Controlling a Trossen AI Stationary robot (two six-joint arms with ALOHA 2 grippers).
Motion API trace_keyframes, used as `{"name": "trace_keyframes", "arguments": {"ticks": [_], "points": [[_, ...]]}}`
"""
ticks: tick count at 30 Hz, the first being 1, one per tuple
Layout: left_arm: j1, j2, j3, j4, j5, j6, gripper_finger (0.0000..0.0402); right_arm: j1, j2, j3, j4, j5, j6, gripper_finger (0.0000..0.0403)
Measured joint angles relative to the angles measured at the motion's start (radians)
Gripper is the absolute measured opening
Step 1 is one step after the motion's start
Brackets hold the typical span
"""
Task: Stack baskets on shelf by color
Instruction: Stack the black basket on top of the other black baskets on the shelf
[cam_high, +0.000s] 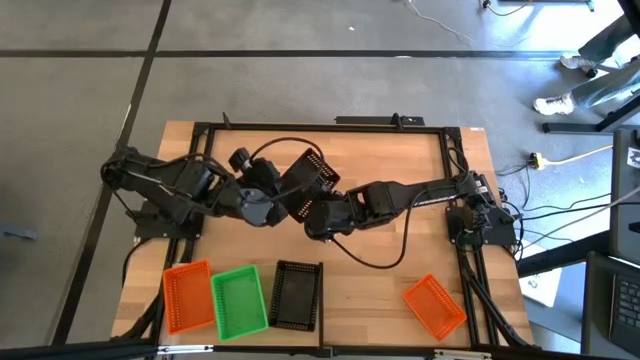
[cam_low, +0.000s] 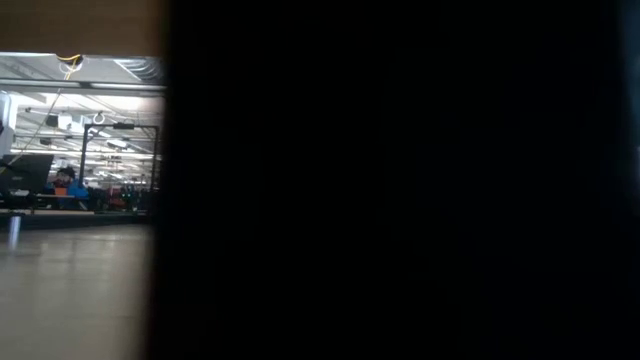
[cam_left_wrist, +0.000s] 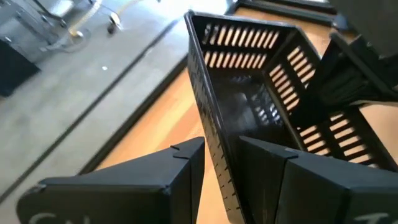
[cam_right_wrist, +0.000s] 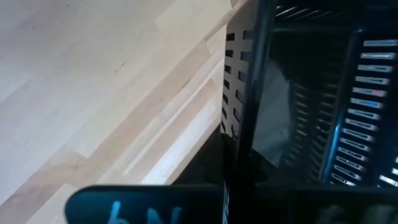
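We hold 1 black basket (cam_high: 312, 178) tilted above mid-table, the left gripper (cam_left_wrist: 214, 180) astride one wall and the right gripper (cam_high: 318, 218) clamped on another, with its matching black basket (cam_high: 297, 295) beside the green one.

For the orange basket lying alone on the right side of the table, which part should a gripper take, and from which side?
Grip the lone orange basket on one long wall's rim, coming straight down. It rests flat, mouth up and turned diagonally, so the fingers must turn to straddle that thin wall. The right gripper sits nearer but holds the black basket.
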Motion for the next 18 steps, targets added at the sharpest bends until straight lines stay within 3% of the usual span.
{"name": "trace_keyframes", "arguments": {"ticks": [4,18], "points": [[0.024,0.0,0.0,0.0,0.067,-0.005,0.0079,0.003,0.0,0.0,0.0,0.0,0.0,0.0],[0.076,0.025,0.0,-0.012,0.136,-0.006,0.0004,0.003,0.0,-0.002,0.006,-0.007,0.003,0.0]]}}
